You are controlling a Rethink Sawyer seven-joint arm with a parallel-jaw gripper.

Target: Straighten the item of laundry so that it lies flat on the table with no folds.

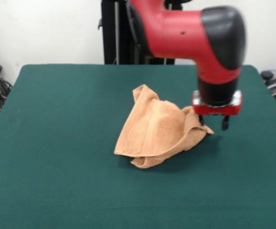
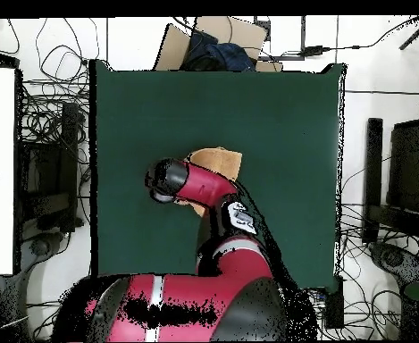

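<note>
Towel (image 1: 157, 131): peach-orange terry cloth, looped nap, soft and thick. It is found bunched into a rough triangular heap near the middle of the worktop (image 1: 57, 143), with overlapping folds and a rolled hem along the lower edge. In the front view the long axis is seen running diagonally, from a raised corner at upper left down to the folded mass at lower right; one corner is pointed right, toward the tool (image 1: 213, 122).

Worktop: flat, dark green felt-like cover, matte, rectangular.

Tool: two short dark fingers (image 1: 225, 123) are seen below a red and silver flange, just beside the towel's right corner and low over the felt. Nothing is visibly clamped; the jaws are wide open. In the overhead view the towel (image 2: 218, 162) is mostly hidden by the arm.
</note>
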